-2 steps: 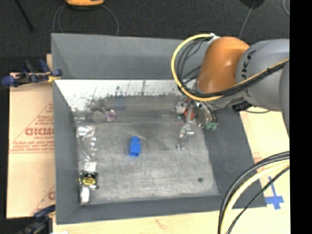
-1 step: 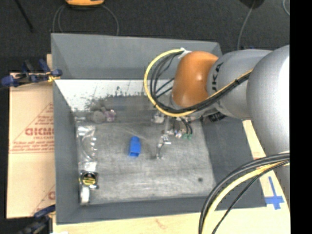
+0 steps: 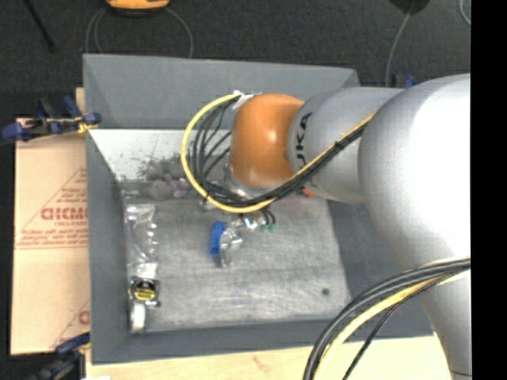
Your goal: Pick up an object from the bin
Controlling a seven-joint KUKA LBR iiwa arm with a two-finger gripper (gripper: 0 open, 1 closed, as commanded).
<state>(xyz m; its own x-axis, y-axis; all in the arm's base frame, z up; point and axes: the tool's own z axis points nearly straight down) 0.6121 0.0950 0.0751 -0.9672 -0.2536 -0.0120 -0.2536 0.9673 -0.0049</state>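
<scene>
While the arm (image 3: 380, 157) lowers its pincer (image 3: 230, 249) to the grey bin's (image 3: 305, 291) scuffed bottom, a small blue piece (image 3: 215, 238) sits just beside it, mid-bin; spread or closed, I cannot tell. Dark floor (image 3: 261, 22) shows behind the bin.

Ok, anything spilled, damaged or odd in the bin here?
Nothing stands out. A crumpled clear bag lies along the left wall, a yellow-and-black thing by its lower end, a small blue thing mid-bin beside the gripper. Nothing looks broken or spilled.

Bright overhead light glares off the silver arm (image 3: 412, 149), softly shadowing the bin (image 3: 285, 287) floor.
</scene>
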